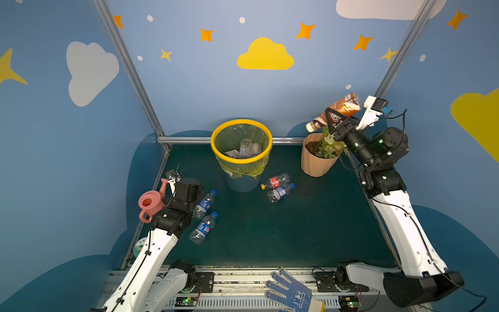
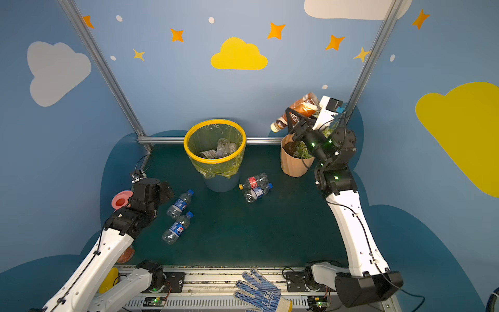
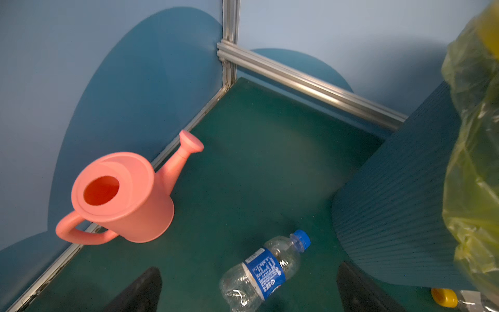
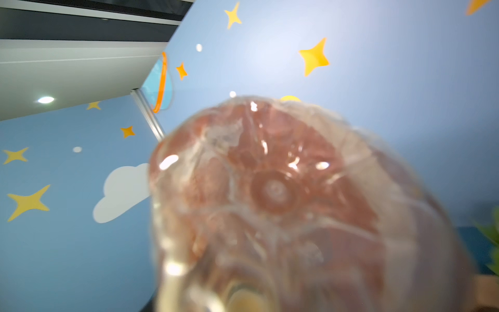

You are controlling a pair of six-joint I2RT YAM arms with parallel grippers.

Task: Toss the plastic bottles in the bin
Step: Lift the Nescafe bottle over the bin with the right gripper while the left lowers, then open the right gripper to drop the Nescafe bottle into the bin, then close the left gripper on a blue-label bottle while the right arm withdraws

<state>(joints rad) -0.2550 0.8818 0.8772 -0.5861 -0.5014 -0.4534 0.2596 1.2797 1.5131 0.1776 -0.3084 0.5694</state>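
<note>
Brown bottle [image 1: 349, 104] clamped in raised right end effector [image 1: 334, 115], cap down.

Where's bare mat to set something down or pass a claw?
Free: wide near-centre mat between blue-label bottles, right arm and front rail; back-left corner between watering can and bin. Crowded: right of bin, yellow-cap bottle, blue-cap bottle, flower pot.

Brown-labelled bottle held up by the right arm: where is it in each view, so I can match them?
Both top views: the brown-labelled bottle hangs tilted, cap downward, at far right above the flower pot.
Left wrist: not in it.
Right wrist: close and blurred, its base fills most of the picture.
Shared landmark: the pot's green plant, seen in all but the left wrist view.
</note>
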